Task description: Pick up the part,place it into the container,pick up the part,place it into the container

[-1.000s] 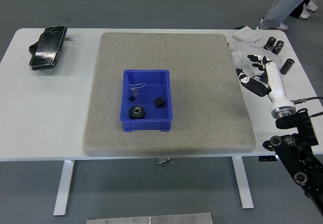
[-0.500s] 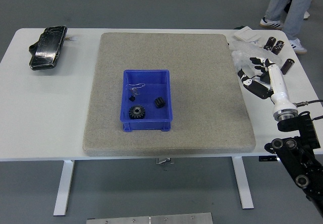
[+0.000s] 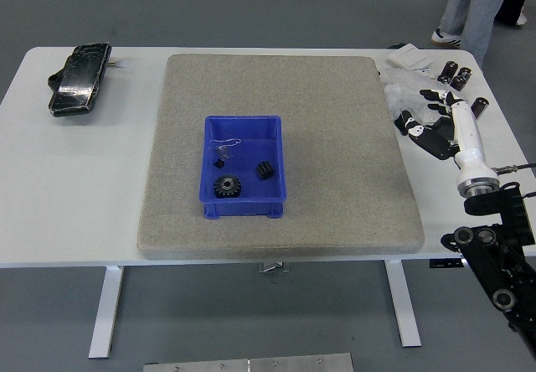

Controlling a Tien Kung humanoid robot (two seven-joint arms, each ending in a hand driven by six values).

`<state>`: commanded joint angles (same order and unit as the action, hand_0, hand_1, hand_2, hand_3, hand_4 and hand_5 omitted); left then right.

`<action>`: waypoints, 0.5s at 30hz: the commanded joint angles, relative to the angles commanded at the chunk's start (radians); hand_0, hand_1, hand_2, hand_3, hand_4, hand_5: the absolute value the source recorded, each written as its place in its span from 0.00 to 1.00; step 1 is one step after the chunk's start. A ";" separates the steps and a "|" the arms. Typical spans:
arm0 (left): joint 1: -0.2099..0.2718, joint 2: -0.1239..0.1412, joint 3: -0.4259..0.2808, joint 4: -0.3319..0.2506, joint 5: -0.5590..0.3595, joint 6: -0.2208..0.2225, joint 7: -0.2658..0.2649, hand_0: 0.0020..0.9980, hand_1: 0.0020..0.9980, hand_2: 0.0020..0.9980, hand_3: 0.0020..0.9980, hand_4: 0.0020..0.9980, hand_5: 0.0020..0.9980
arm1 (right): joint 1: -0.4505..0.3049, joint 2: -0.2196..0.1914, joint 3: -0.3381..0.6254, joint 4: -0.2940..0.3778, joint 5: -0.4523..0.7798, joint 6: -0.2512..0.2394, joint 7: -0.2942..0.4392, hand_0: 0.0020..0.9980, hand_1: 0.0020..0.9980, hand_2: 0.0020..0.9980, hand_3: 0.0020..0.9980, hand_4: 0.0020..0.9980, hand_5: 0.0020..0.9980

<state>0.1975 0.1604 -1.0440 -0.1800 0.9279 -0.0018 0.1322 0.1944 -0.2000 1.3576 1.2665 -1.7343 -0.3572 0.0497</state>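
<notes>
Blue plastic is what you see at the middle of the head view: a small bin (image 3: 243, 167) sits on a grey speckled mat (image 3: 280, 154) that covers most of the white table (image 3: 75, 188). Inside the bin you have three parts. A large black gear (image 3: 226, 187) lies near the front wall, a smaller black gear (image 3: 265, 170) sits to its right and a little further back, and a small dark piece with a thin wire loop (image 3: 223, 151) rests toward the back left. All three lie on the bin's floor, apart from one another.

Look to the right edge of the table and you find your right hand (image 3: 429, 124), white and black, off the mat and over the bare tabletop. Its fingers (image 3: 407, 125) are spread loosely and nothing is in them. The white forearm (image 3: 467, 146) runs back to the black arm (image 3: 498, 255) in the lower right corner.

Just beyond the hand lies some crumpled clear plastic wrap (image 3: 402, 87), with a white card (image 3: 410, 55) and several small dark cylinders (image 3: 456, 76) near the far right corner. At the far left corner you have a black bundle (image 3: 78, 79) in shiny wrap.

At the top right, a person's legs (image 3: 473, 7) stand on the floor behind the table.
</notes>
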 joint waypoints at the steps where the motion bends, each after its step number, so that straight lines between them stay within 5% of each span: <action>1: 0.000 0.001 -0.001 0.000 0.000 0.000 -0.001 0.67 0.66 0.63 0.62 0.70 0.22 | -0.002 -0.002 0.003 0.002 0.000 0.000 0.000 0.78 0.74 0.77 0.73 0.72 0.33; 15: -0.002 -0.005 -0.012 0.000 -0.002 0.001 -0.006 0.67 0.66 0.63 0.62 0.70 0.22 | -0.011 0.001 0.041 0.012 -0.010 0.000 -0.005 0.78 0.73 0.77 0.73 0.71 0.33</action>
<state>0.1959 0.1550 -1.0561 -0.1800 0.9262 -0.0006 0.1263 0.1833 -0.1994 1.3982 1.2789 -1.7445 -0.3575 0.0448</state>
